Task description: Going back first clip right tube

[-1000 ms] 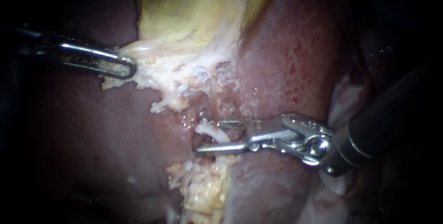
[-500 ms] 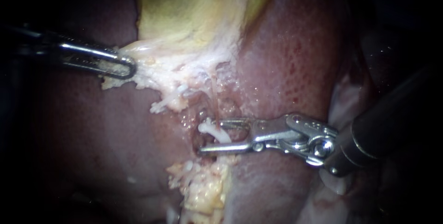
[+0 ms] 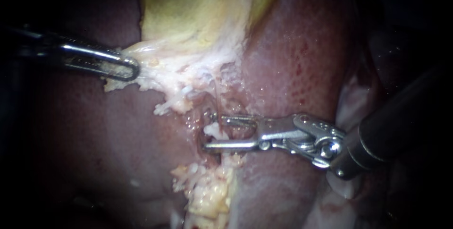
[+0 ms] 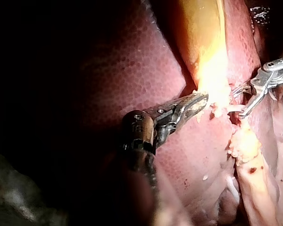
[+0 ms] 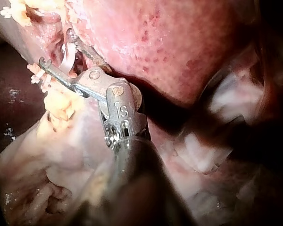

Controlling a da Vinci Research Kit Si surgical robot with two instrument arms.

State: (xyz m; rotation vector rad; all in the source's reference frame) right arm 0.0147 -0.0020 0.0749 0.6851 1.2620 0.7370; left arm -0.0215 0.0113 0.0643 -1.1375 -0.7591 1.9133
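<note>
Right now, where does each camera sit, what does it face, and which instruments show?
Endoscope: close to the tissue, facing gallbladder and liver; left instrument and right instrument show.
Left wrist: behind the left instrument, facing the gallbladder.
Right wrist: behind the right instrument, facing its open jaws.
Shared: both wrist views show the right instrument.

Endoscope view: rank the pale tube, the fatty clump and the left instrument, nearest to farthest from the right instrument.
1. Pale tube, between the right instrument's open jaws.
2. Fatty clump, just below them.
3. Left instrument, far across, at the gallbladder's edge.
</note>
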